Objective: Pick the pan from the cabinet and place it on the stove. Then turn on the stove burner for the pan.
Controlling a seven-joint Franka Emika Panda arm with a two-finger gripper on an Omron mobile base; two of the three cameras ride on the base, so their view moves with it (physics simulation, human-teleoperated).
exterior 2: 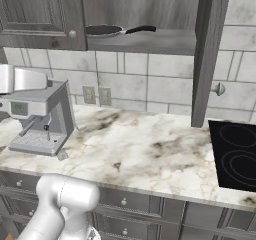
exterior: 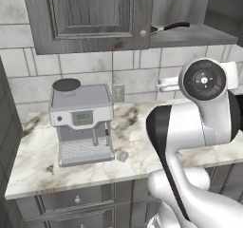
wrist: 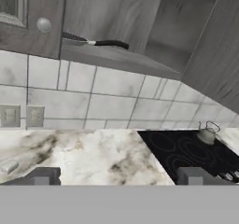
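The pan [exterior 2: 104, 31] lies on the bottom shelf of the open cabinet [exterior 2: 145, 4], black handle pointing right toward the swung-out door [exterior 2: 206, 54]. In the left base view its handle [exterior: 172, 27] sticks out past the closed door [exterior: 90, 13]. The hand view shows the pan [wrist: 73, 38] up at the left, well above and beyond my gripper [wrist: 119, 177]. My gripper is open, its fingertips [wrist: 44, 176] wide apart with nothing between them. The stove [exterior 2: 235, 154] is set in the counter at the right, its ring markings bare on the near side.
A grey coffee machine [exterior: 81, 123] stands on the marble counter [exterior 2: 140, 149] at the left. A small grey kettle [wrist: 206, 135] sits on the stove's far corner. Wall outlets [exterior 2: 96, 95] sit in the tiled backsplash. Drawers [exterior 2: 125, 201] run below the counter.
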